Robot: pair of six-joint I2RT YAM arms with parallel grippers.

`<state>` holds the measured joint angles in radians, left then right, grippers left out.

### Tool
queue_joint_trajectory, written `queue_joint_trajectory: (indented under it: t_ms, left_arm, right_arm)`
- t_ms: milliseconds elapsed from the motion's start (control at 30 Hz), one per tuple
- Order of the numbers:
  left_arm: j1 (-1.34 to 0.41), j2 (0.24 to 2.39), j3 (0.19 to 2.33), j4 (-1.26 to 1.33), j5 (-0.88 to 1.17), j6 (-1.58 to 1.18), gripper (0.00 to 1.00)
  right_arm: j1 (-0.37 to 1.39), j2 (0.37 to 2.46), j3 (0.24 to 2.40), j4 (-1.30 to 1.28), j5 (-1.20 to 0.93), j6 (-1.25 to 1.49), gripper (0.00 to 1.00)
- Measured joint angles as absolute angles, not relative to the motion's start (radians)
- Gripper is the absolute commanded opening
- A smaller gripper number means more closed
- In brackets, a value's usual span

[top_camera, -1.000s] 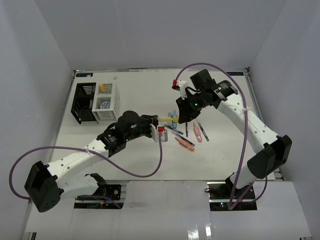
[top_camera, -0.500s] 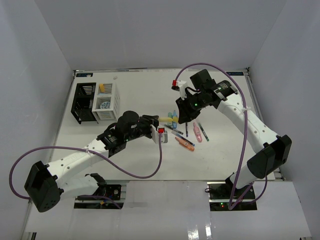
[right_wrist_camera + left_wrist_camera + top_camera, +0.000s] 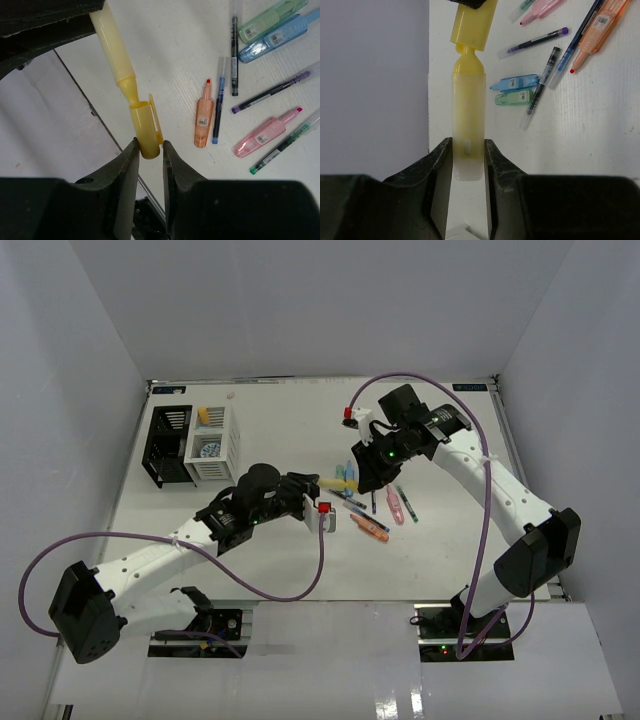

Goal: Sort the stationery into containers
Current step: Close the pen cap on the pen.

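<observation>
Above the white table, left hand is pinching a yellow marker, right hand is pinching its cap.

— What has the right gripper got?
— A yellow cap, pinched between its jaws. The yellow marker meets it neck-first, its barrel running up into the left gripper.
— Below?
— An orange marker, a pink marker, thin pens.

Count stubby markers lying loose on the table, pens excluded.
4: green marker and blue marker side by side, orange marker, pink marker, among the pens. A fifth, yellow marker, is gripped by the left claw and right claw. More may be hidden.
</observation>
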<state>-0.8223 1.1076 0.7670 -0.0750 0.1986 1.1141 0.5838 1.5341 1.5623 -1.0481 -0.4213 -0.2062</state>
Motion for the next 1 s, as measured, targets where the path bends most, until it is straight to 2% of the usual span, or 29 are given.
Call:
queue_joint_trajectory:
  t_ms: [1000]
  left_arm:
    - [-0.864, 1.125, 0.767, -0.078, 0.2, 1.153, 0.0]
  right_arm:
    - [0.584, 1.534, 1.539, -1.056, -0.463, -0.222, 0.08]
